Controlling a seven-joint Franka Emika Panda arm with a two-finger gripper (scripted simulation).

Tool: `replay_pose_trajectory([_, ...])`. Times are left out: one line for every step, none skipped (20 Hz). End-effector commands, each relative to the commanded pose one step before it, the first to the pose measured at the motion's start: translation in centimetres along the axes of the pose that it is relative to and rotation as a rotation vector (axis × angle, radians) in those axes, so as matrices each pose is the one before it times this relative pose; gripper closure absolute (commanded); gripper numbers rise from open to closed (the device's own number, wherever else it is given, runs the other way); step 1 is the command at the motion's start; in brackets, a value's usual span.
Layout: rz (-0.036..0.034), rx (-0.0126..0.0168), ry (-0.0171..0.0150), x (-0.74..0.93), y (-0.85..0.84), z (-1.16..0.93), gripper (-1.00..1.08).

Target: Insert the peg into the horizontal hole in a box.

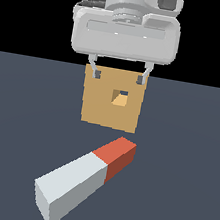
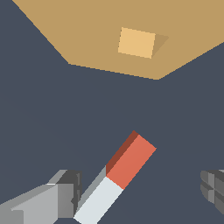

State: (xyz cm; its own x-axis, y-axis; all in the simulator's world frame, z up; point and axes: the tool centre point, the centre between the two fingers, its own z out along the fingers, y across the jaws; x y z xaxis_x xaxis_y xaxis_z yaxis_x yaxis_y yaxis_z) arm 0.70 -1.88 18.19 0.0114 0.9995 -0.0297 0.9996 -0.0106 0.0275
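Note:
The peg (image 1: 83,178) lies flat on the dark floor, its red end (image 1: 120,154) pointing toward the box and its pale grey-white end nearest the exterior camera. The tan box (image 1: 112,100) stands behind it, with the small square hole (image 1: 119,97) in the centre of its face. My gripper (image 1: 119,74) hangs open and empty above the floor, in front of the box's top edge. In the wrist view the peg (image 2: 116,181) lies below, between the two fingers (image 2: 61,197) and closer to one of them. The box (image 2: 87,39) and the hole (image 2: 136,42) lie beyond it.
The dark grey floor (image 1: 183,170) runs all around the peg and the box. No other objects show in either view.

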Motion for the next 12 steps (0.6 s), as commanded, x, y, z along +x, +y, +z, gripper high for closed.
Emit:
replay_pose_trajectory([0.0,0.0,0.0,-0.001,0.001,0.001,-0.92])
replay_pose_trajectory([0.0012,0.00004,0.00001,-0.022,0.0,0.019,-0.92])
replay_pose_trajectory([0.00378,0.0002,0.00007,-0.079,0.002,0.063,-0.92])
replay_pose_trajectory([0.00624,0.00033,0.00012,-0.129,0.004,0.104,-0.92])
replay_pose_trajectory([0.00875,0.00046,0.00017,-0.18,0.005,0.146,-0.92])
replay_pose_trajectory([0.01129,0.0006,0.00022,-0.233,0.006,0.189,-0.92])
replay_pose_trajectory([0.01387,0.00074,0.00027,-0.287,0.006,0.232,-0.92])
replay_pose_trajectory([0.01647,0.00087,0.00032,-0.341,0.007,0.275,-0.92])
replay_pose_trajectory([0.01909,0.00101,0.00038,-0.394,0.007,0.319,-0.92])
replay_pose_trajectory([0.02179,0.00116,0.00044,-0.45,0.007,0.364,-0.92])
replay_pose_trajectory([0.02453,0.0013,0.00051,-0.506,0.007,0.41,-0.92])
replay_pose_trajectory([0.02736,0.00145,0.00058,-0.565,0.007,0.456,-0.92])
